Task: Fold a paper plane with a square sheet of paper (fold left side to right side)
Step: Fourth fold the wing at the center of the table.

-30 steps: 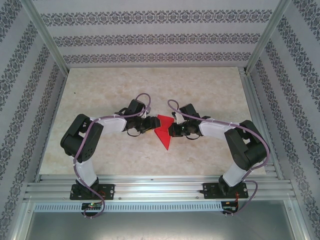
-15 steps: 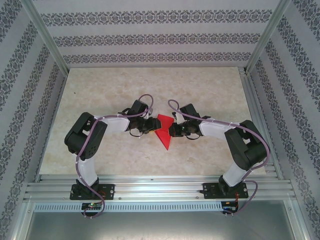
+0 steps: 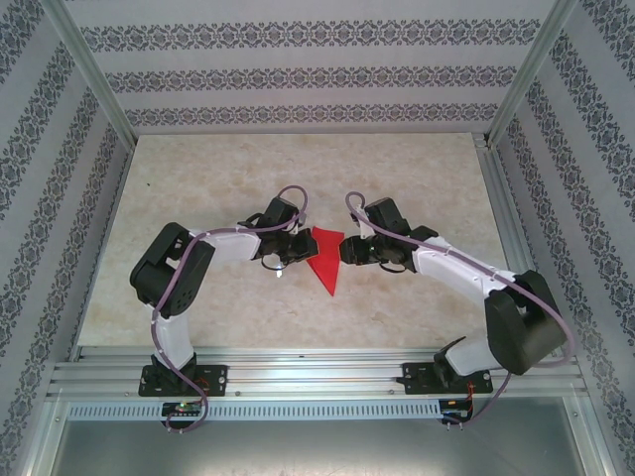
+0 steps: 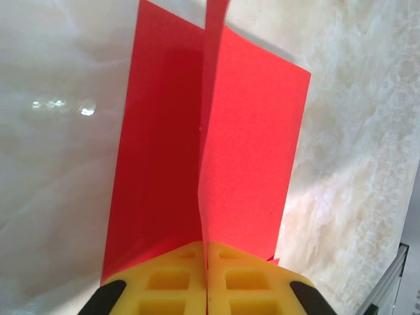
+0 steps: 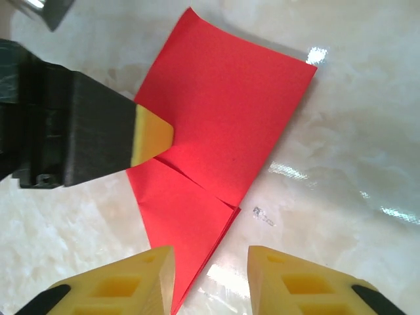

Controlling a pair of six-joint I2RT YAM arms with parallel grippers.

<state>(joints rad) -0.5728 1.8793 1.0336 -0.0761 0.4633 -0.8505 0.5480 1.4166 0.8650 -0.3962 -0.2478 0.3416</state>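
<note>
Pinching a raised flap of the red paper plane [image 4: 249, 144], my left jaws are clenched near the middle of the table [image 3: 417, 178]. My right jaws hang released over one pointed corner.

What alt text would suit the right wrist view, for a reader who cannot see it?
A thin bright red paper sheet, folded to a point, lies on a pale marbled table. The black left gripper, yellow-tipped, reaches in from the left and pinches it. The right gripper, yellow-fingered, stands open at the bottom, beside the paper's tip.
</note>
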